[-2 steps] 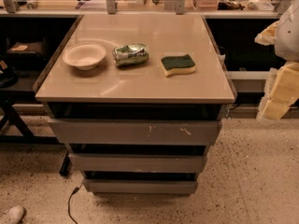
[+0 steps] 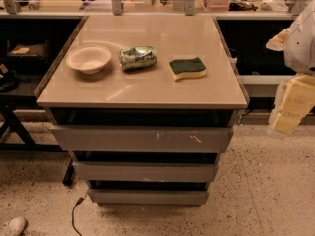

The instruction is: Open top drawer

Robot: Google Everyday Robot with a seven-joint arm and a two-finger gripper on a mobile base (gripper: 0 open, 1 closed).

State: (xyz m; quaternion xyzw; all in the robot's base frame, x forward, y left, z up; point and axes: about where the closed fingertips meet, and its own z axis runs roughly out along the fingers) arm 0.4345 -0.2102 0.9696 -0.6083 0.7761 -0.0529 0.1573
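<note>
The top drawer (image 2: 142,139) is the widest grey front just under the tabletop, with small pale scratches right of centre. A dark gap shows above it, and none of its interior is visible. Two narrower grey drawer fronts (image 2: 145,171) sit below it. My gripper (image 2: 291,102), pale yellow below a white arm housing, hangs at the right edge of the view. It is well to the right of the cabinet, well above the tabletop's height, and touches nothing.
On the beige tabletop (image 2: 147,92) lie a white bowl (image 2: 89,59), a crushed green can (image 2: 138,57) and a green-and-yellow sponge (image 2: 187,68). A cable (image 2: 75,211) and a shoe (image 2: 12,226) lie on the speckled floor at the lower left. Dark shelving stands on both sides.
</note>
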